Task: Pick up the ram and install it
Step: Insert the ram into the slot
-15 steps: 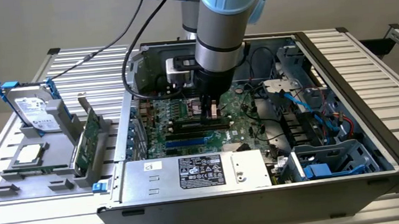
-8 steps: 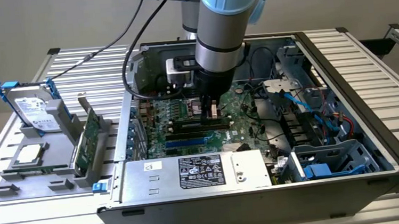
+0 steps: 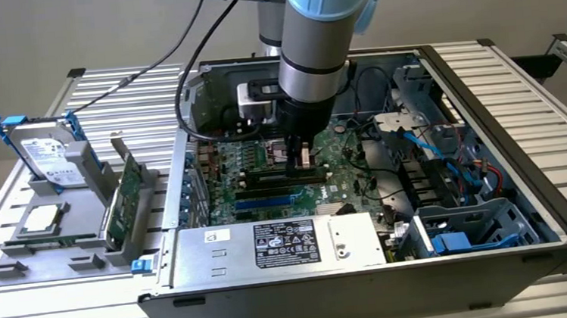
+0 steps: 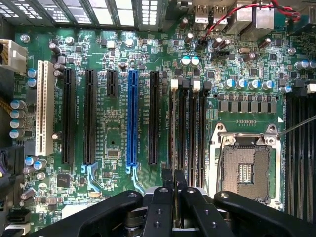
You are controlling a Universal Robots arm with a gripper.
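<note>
My gripper (image 3: pixel 302 161) reaches down into the open computer case (image 3: pixel 528 185), over the black memory slots (image 3: pixel 285 180) of the green motherboard (image 4: pixel 113 133). In the wrist view its two black fingers (image 4: pixel 163 197) stand almost together. They are shut on the ram (image 4: pixel 174 148), seen edge-on as a thin strip. That strip runs along the memory slot (image 4: pixel 185 128) nearest the expansion slots, between the slot's end latches. How deep the ram sits in the slot I cannot tell. The empty processor socket (image 4: pixel 245 170) lies just beside the slots.
A grey parts tray (image 3: pixel 28 259) on the exterior view's left holds a hard drive (image 3: pixel 45 155), a chip (image 3: pixel 43 217) and an upright green expansion card (image 3: pixel 125 198). In the case are the power supply (image 3: pixel 280 244), blue cables (image 3: pixel 418 137) and a drive cage (image 3: pixel 471 228).
</note>
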